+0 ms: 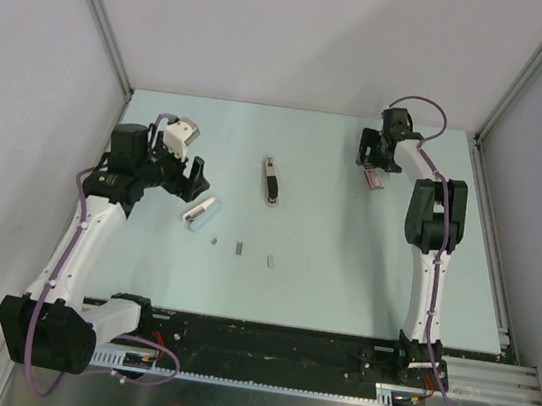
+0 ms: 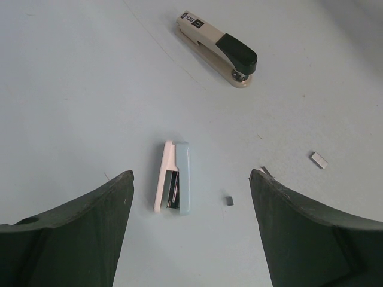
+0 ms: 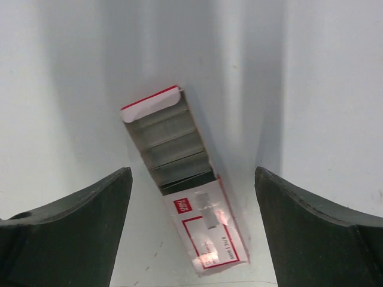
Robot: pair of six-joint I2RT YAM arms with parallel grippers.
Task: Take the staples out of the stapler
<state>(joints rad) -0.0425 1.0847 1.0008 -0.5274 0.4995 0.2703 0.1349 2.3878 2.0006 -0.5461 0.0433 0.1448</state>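
Note:
A small pale-blue and pink stapler (image 2: 175, 177) lies on its side on the table, its dark inner channel showing. It sits just ahead of my open, empty left gripper (image 2: 190, 174), between the two fingers' lines and touching neither. In the top view the stapler (image 1: 199, 211) lies below my left gripper (image 1: 192, 180). Three tiny grey staple bits (image 1: 239, 248) lie loose on the table to its right; one (image 2: 229, 201) lies near the right finger. My right gripper (image 3: 192, 170) is open and empty above an open pink-and-white box (image 3: 182, 179) holding staple strips.
A beige stapler with a black handle (image 1: 272, 180) lies mid-table; it also shows in the left wrist view (image 2: 216, 48). The staple box (image 1: 375, 178) lies at the back right under the right gripper (image 1: 378, 161). Grey walls enclose the table on three sides.

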